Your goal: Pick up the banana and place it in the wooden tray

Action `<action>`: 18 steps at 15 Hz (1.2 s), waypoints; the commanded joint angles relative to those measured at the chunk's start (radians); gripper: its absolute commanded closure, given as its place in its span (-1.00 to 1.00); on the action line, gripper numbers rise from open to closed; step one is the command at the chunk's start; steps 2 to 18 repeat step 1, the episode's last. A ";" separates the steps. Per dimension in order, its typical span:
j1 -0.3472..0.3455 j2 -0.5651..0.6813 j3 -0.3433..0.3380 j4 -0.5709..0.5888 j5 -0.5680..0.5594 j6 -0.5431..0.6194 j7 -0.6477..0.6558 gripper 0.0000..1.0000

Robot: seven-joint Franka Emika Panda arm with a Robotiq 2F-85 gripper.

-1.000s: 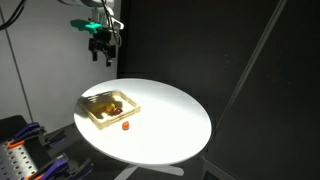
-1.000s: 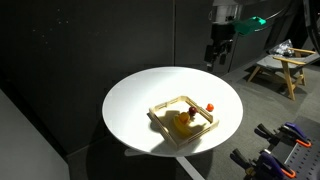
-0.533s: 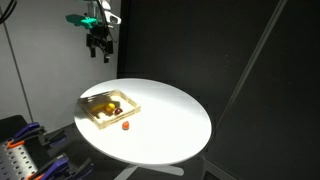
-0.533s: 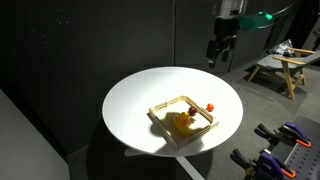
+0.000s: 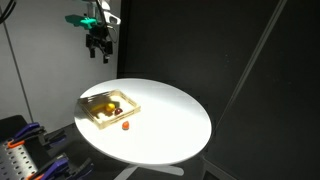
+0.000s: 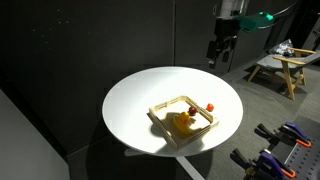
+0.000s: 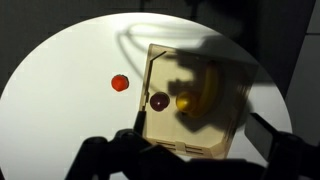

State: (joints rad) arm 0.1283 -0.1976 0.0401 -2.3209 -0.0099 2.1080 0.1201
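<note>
The banana [image 7: 209,88] lies inside the wooden tray [image 7: 186,131], next to a round yellow fruit [image 7: 187,101] and a small dark red ball [image 7: 159,101]. In both exterior views the banana [image 6: 184,125] [image 5: 113,103] shows as a yellow patch in the tray [image 6: 165,104] [image 5: 104,123]. My gripper [image 5: 98,47] [image 6: 215,55] hangs high above the table and the tray. Its dark fingers frame the bottom of the wrist view [image 7: 190,162], spread apart with nothing between them.
A small red round object [image 7: 120,83] [image 5: 126,126] [image 6: 210,107] lies on the white round table [image 5: 170,120] just outside the tray. A wooden armchair [image 6: 283,66] stands behind the table. Clamps and tools [image 5: 20,150] lie off the table's near side.
My gripper has barely moved since a second ago. It has held still for the last half second. The fruits and tray have not moved.
</note>
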 commanded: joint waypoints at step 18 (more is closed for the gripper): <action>-0.020 0.000 0.020 0.001 0.004 -0.002 -0.003 -1.00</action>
